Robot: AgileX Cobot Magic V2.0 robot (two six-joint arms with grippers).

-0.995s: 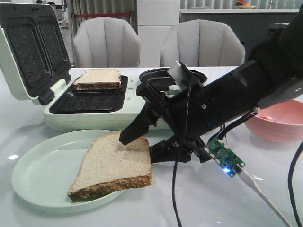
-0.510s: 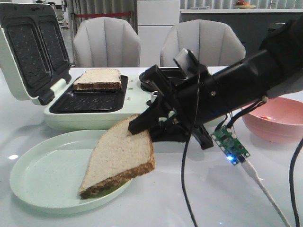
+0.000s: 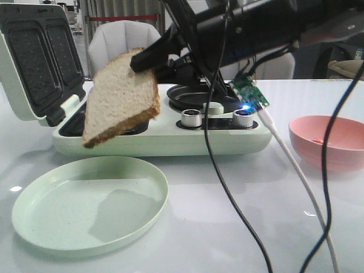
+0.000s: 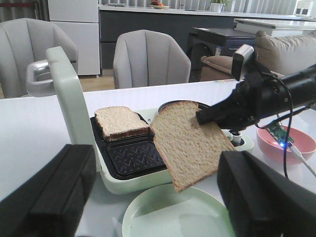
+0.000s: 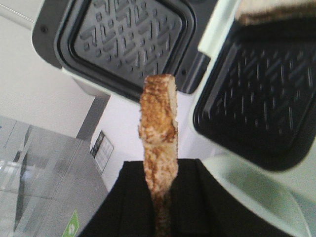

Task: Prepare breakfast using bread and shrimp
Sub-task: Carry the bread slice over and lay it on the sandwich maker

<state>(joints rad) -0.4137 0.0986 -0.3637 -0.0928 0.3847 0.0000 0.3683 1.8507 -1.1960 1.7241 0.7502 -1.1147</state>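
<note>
Now airborne, a slice of bread point(image 3: 121, 96) hangs tilted from the right gripper point(image 3: 149, 58), clenched on its upper edge, above the front edge of the open sandwich maker point(image 3: 159, 133). A second ago it lay on the pale green plate point(image 3: 88, 200), which now sits bare on the white table point(image 3: 227, 227). The second slice point(image 4: 120, 122) already rests in the far plate well, so this lift likely heads for the empty well point(image 4: 136, 157) beside it. The left gripper point(image 4: 148, 195) hovers with its fingers spread, holding nothing. One small orange piece, possibly shrimp, shows in the pink bowl point(image 3: 329, 142).
</note>
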